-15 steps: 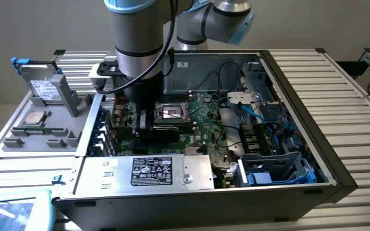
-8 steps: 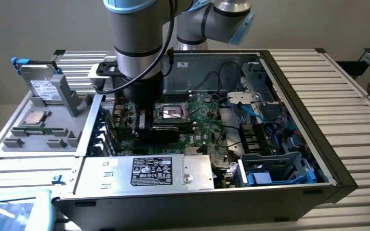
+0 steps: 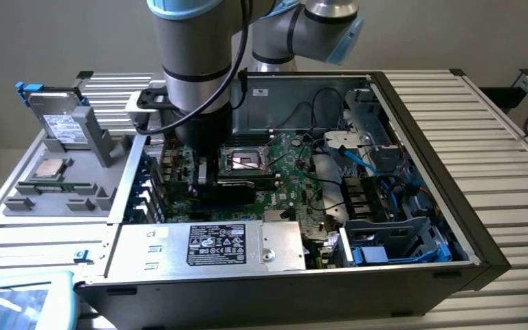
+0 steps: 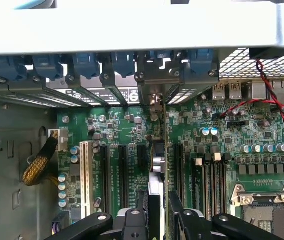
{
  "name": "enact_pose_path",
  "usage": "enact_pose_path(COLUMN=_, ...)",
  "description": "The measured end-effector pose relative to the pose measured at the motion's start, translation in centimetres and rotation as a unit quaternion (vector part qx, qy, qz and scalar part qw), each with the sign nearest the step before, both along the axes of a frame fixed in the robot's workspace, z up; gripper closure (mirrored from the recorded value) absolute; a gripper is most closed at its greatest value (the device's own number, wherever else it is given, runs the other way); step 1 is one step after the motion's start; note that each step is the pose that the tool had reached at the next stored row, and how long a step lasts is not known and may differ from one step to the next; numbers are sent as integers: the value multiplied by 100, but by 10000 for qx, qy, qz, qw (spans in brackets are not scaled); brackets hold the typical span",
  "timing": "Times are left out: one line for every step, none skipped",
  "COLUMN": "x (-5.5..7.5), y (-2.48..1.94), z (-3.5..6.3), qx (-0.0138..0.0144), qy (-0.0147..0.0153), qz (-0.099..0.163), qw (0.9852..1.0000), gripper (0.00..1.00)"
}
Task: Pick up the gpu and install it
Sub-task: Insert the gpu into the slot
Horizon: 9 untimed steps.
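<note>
Inside the open dark metal computer case (image 3: 273,299), over the green motherboard (image 4: 127,130), the black two-fingered claw (image 4: 157,202) pinched the thin gpu card (image 4: 157,167) edge-on, near the case's rear wall. Its faces were hidden; whether it was seated, I couldn't tell.

gpu (image 4: 155,196) edge-on, faces hidden

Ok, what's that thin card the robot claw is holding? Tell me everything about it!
The card is thin and flat, seen edge-on. It looks green on one side and dark on the other, with a shiny metal plate at one end. It stands upright over the big green board, in line with its long slots. The gripper pinches it from both sides.
</note>
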<state>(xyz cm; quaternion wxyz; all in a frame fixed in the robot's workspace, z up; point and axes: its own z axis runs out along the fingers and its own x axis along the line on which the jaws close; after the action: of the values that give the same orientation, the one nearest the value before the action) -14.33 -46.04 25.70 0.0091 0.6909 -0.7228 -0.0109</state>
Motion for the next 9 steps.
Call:
enact_pose_path(x=-1, y=0, z=-6, qx=-2, qy=2, qz=1, qw=10000, gripper=73)
enact_pose_path(x=-1, y=0, z=-12, qx=-3, qy=3, qz=2, qw=10000, gripper=73)
enact_pose_path(x=0, y=0, z=-14, qx=-3, qy=3, qz=2, qw=10000, gripper=73)
enact_pose_path(x=0, y=0, z=-16, qx=-3, qy=2, qz=2, qw=10000, gripper=73)
enact_pose_path(x=0, y=1, z=-18, qx=-1, qy=1, qz=2, qw=10000, gripper=73)
enact_pose_path(x=0, y=1, z=-19, qx=0, qy=0, qz=2, qw=10000, gripper=73)
enact_pose_path(x=0, y=1, z=-20, qx=0, qy=0, qz=2, qw=10000, gripper=73)
enact_pose_path(x=0, y=1, z=-20, qx=-1, qy=0, qz=2, qw=10000, gripper=73)
enact_pose_path(x=0, y=1, z=-20, qx=0, qy=2, qz=3, qw=10000, gripper=73)
